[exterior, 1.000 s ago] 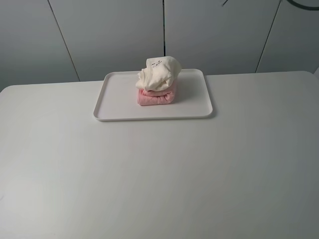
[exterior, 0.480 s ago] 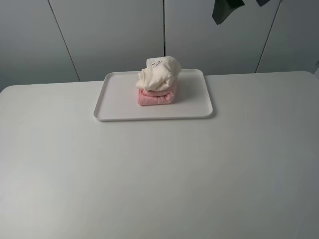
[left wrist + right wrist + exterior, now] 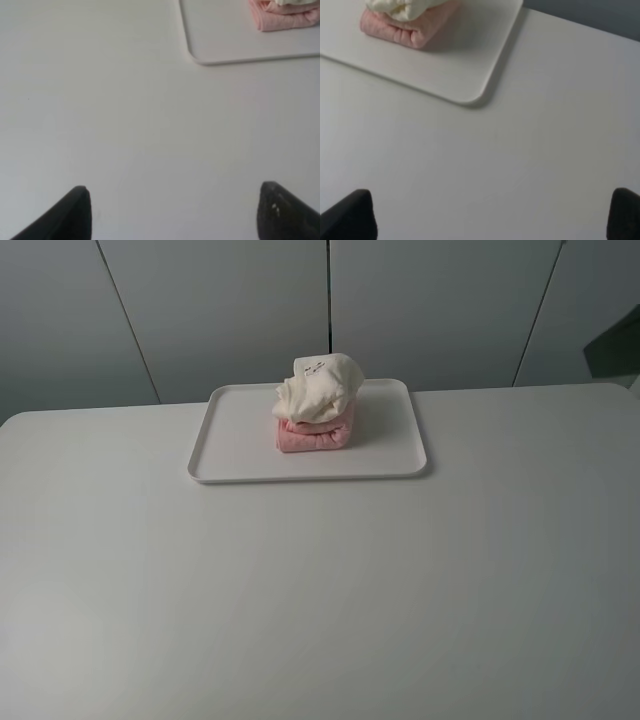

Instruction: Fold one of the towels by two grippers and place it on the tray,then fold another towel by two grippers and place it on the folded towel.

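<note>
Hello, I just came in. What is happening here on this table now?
Nothing is being handled at this moment. The cream towel lies on top of the folded pink towel, and both sit on the white tray on the table. The left gripper and the right gripper are open, hold nothing, and hang over bare table away from the tray. The stacking looks finished.

There are 2 folded towels, 1 cream [image 3: 320,384] and 1 pink [image 3: 316,434], and 1 tray [image 3: 240,435].
</note>
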